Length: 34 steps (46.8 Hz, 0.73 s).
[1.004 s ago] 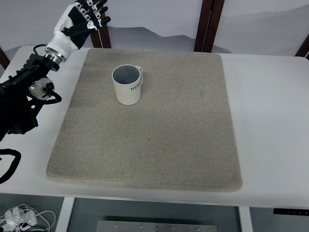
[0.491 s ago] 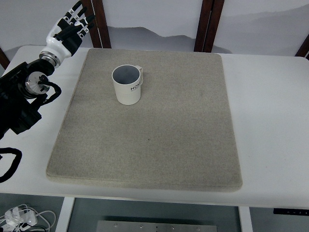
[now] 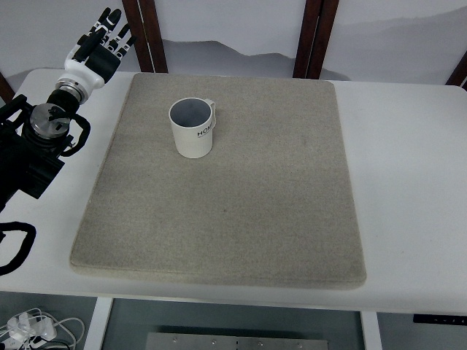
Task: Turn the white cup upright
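At the far left, the black left arm [image 3: 33, 149] comes in from the picture's left edge and reaches up toward the far left corner of the white table [image 3: 408, 189]. Its left hand [image 3: 98, 47] hangs over that corner, well apart from everything on the mat, with its black-tipped fingers [image 3: 109, 29] spread loosely and nothing held between them. A loop of black cable [image 3: 14, 248] lies on the table near the left edge, closer to the robot.

Just to the right of the arm, a large grey mat [image 3: 233, 204] covers most of the tabletop. On the mat's far left part stands the white cup [image 3: 193, 128], upright on its base with its mouth facing up. The inside shows a plain grey-blue hollow with nothing visible in it. Its handle sits on the far right side of the rim, and dark lettering runs down the right face of the wall, too small to read in full. The cup touches only the mat.

The rest of the mat to the right lies bare. Beyond the table's far edge, dark wooden posts [image 3: 315, 36] rise against a pale wall.
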Available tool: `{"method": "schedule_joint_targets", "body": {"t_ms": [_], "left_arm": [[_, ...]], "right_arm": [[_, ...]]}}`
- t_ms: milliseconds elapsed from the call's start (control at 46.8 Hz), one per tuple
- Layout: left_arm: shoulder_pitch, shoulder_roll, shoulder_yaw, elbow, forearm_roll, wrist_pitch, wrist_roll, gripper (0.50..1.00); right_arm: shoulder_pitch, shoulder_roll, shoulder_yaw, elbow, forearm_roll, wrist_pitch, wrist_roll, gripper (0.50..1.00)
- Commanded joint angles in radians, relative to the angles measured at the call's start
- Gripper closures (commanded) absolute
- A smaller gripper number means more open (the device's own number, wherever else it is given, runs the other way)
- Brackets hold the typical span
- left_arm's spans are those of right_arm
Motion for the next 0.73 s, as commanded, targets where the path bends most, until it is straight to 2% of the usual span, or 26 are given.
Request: {"method": "schedule_joint_targets", "body": {"t_ms": [0, 171, 705], "left_arm": [[0.000, -0.003, -0.029, 0.021, -0.014, 0.000, 0.015, 0.501], [0.002, -0.005, -0.083, 0.030, -0.019, 0.003, 0.042, 0.501], [0.003, -0.006, -0.084, 0.030, -0.020, 0.020, 0.041, 0.501]], "right_arm": [[0.000, 0.000, 0.000, -0.001, 0.000, 0.000, 0.000, 0.548], [-0.002, 0.000, 0.001, 0.001, 0.000, 0.006, 0.000, 0.548], [-0.002, 0.000, 0.006, 0.001, -0.001, 0.008, -0.004, 0.548]]}}
